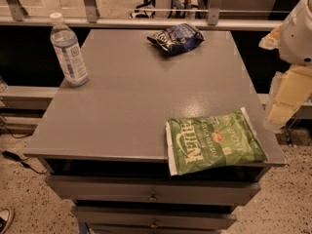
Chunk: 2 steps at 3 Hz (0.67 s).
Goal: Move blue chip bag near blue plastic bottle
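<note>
**Gripper (pixel 285 99) off the right edge of the table; blue bag at the far edge**

Gripper position: the pale yellowish gripper hangs beyond the right edge of the flat grey table top (pixel 126 106). It sits below the rounded white arm segment (pixel 300 33) that enters from the upper right corner. It touches nothing on the table. It is released, fully open.

Task item 1: the small dark navy-blue glossy chip bag (pixel 176 38) lies flat at the far edge of the table top, right of centre. White lettering shows on its wrinkled foil. It is well apart from the gripper.

Task item 2: the tall clear ribbed plastic bottle (pixel 69 50), with a white cap and a pale blue-and-white label, stands upright near the left edge, toward the far-left corner. Bag and bottle are well apart, with grey surface between them.

Other items:
- A larger light-green Kettle chip bag (pixel 214 140) lies flat at the near right corner. Its lower-left corner overhangs the front edge, and it is the item nearest the gripper.
- Two grey drawers (pixel 153 197) with small knobs sit below the table top.
- A metal railing (pixel 146 22) runs behind the table.
- A dark cable (pixel 14 157) lies on the speckled floor (pixel 29 199) at the left.
</note>
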{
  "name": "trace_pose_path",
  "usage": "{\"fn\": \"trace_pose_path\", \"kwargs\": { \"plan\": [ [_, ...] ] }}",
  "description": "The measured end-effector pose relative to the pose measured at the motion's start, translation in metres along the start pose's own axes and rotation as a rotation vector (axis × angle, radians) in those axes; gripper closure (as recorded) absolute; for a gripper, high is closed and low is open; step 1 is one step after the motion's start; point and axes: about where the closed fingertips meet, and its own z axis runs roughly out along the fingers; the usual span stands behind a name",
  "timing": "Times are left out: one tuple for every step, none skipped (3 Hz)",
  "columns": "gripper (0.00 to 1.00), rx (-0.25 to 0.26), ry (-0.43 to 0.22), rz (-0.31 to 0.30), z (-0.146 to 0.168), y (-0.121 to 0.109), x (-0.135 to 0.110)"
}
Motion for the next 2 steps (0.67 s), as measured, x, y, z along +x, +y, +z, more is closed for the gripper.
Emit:
{"fn": "trace_pose_path", "kwargs": {
  "plan": [
    [0.0,0.0,0.0,0.0,0.0,0.0,0.0],
    [0.0,0.023,-0.029,0.014,0.021,-0.022,-0.001]
  ]
}}
